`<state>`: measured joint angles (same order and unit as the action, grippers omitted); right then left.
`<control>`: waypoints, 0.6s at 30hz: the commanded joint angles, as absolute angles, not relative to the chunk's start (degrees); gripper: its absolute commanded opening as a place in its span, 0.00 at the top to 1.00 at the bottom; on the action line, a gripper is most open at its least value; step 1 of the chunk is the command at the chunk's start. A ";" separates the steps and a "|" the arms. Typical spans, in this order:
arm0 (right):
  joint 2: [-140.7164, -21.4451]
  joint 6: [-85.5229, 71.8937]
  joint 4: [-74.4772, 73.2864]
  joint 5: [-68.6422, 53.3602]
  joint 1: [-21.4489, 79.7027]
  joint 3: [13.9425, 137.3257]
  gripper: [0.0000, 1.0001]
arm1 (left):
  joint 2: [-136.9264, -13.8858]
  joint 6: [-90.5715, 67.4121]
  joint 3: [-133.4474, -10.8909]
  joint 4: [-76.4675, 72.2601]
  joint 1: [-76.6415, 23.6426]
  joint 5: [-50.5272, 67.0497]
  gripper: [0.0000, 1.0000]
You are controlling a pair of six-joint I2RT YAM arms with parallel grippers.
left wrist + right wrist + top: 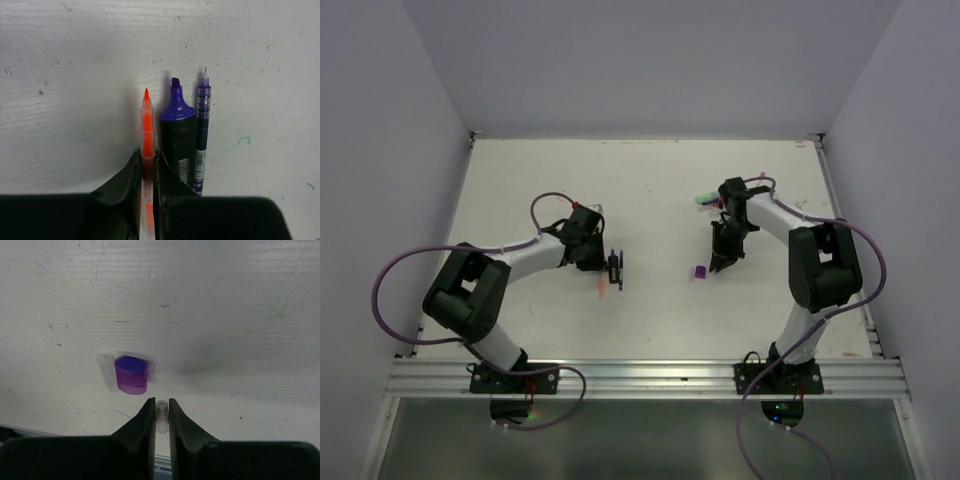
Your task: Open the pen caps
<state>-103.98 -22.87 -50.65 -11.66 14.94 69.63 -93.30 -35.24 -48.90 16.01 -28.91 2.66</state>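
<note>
The left pincer (148, 157) pinches an uncapped orange pen (146, 120), beside a purple highlighter (177, 130) and a purple fineliner (202, 125) lying on the worktop (75, 75). The right pincer (161, 404) pinches a clear cap (161, 418); a purple cap (131, 374) stands near it, to the left.

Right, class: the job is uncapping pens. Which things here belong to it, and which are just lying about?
Job: orange pen in left claw; purple highlighter; purple fineliner; clear cap in right claw; purple cap.
Lying about: table; its green scribble; arms' purple cables.
</note>
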 commanded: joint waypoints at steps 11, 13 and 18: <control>-106.26 -22.50 -47.64 -11.87 14.77 69.61 1.00 | -95.36 -35.68 -47.81 20.21 -27.78 0.88 0.67; -106.87 -22.50 -47.29 -12.04 14.77 69.78 1.00 | -95.10 -35.60 -47.55 20.13 -27.69 0.88 0.65; -107.49 -22.94 -46.67 -12.48 14.77 69.70 1.00 | -93.69 -35.07 -47.37 20.92 -27.16 0.35 0.63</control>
<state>-107.18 -22.90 -48.05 -11.70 14.94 69.17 -93.27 -36.40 -48.93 15.73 -28.45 3.29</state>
